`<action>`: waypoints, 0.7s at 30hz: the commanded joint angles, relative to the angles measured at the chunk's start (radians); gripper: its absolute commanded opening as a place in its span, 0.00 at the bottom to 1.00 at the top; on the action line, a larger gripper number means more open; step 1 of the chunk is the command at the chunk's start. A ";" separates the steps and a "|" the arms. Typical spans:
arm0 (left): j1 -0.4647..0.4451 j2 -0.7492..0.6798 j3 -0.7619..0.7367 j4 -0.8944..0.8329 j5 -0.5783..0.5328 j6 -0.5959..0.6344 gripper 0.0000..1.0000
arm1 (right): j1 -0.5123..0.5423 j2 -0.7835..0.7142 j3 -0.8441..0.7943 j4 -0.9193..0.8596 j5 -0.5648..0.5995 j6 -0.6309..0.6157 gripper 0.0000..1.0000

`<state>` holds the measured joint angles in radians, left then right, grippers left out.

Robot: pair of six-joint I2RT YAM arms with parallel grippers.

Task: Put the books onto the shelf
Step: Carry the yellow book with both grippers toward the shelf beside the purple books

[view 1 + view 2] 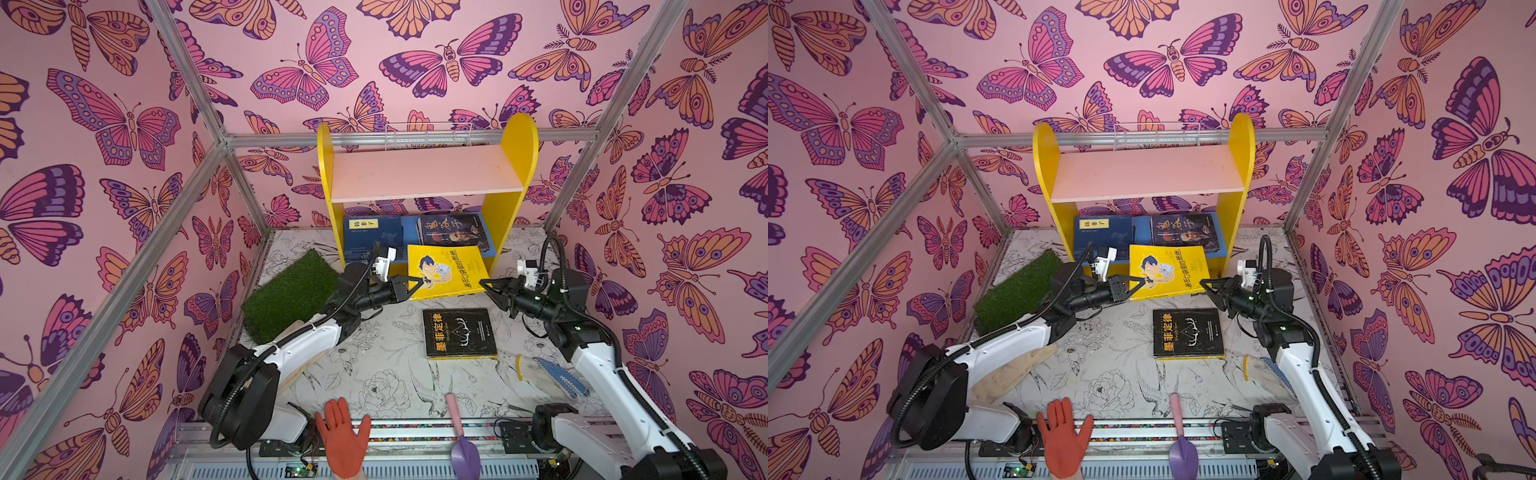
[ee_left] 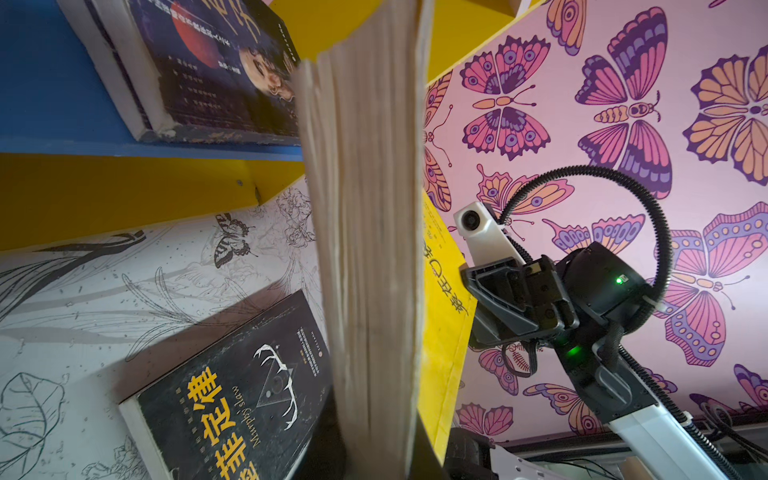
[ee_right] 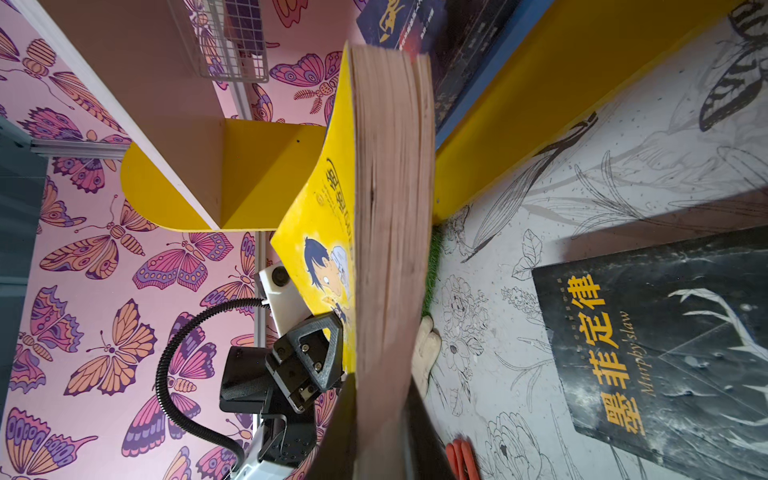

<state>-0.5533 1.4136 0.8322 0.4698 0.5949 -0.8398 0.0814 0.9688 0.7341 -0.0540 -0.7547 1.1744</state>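
Observation:
A bright yellow cartoon book (image 1: 451,270) hangs tilted in the air in front of the shelf (image 1: 517,166). My left gripper (image 1: 419,286) is shut on its left corner. My right gripper (image 1: 485,285) is shut on its right corner. In the left wrist view its page edge (image 2: 365,208) runs out from between my jaws, and the right wrist view shows the opposite page edge (image 3: 390,208). A black book with a yellow title (image 1: 459,334) lies flat on the table below. A navy book (image 1: 372,237) and a dark portrait book (image 1: 453,230) lie on the blue lower board. The pink upper board (image 1: 424,174) is bare.
A green grass mat (image 1: 291,295) lies left of the shelf, under my left arm. At the table's front edge lie an orange glove (image 1: 343,436) and a purple trowel (image 1: 463,440). A blue-dotted glove (image 1: 561,376) lies front right. A white wire rack (image 1: 428,135) hangs behind the shelf.

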 commanded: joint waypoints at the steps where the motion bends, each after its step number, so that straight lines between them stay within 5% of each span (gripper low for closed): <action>1: -0.026 -0.042 0.047 -0.102 0.011 0.127 0.00 | 0.007 -0.002 0.112 -0.180 0.103 -0.227 0.00; 3: -0.040 -0.035 0.076 -0.117 0.015 0.127 0.01 | 0.022 0.001 0.167 -0.298 0.176 -0.340 0.00; 8: -0.044 -0.018 0.130 -0.085 0.043 0.076 0.23 | 0.028 0.000 0.199 -0.340 0.195 -0.423 0.00; 17: -0.044 0.046 0.254 -0.117 -0.022 0.080 0.07 | 0.028 0.042 0.154 -0.064 0.189 -0.331 0.00; 21: -0.044 0.067 0.265 -0.110 -0.039 0.080 0.31 | 0.027 0.044 0.161 0.063 0.179 -0.321 0.00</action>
<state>-0.5831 1.4826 1.0492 0.2768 0.5484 -0.7612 0.0990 1.0084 0.8974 -0.1059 -0.5903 0.9001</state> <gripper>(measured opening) 0.271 0.134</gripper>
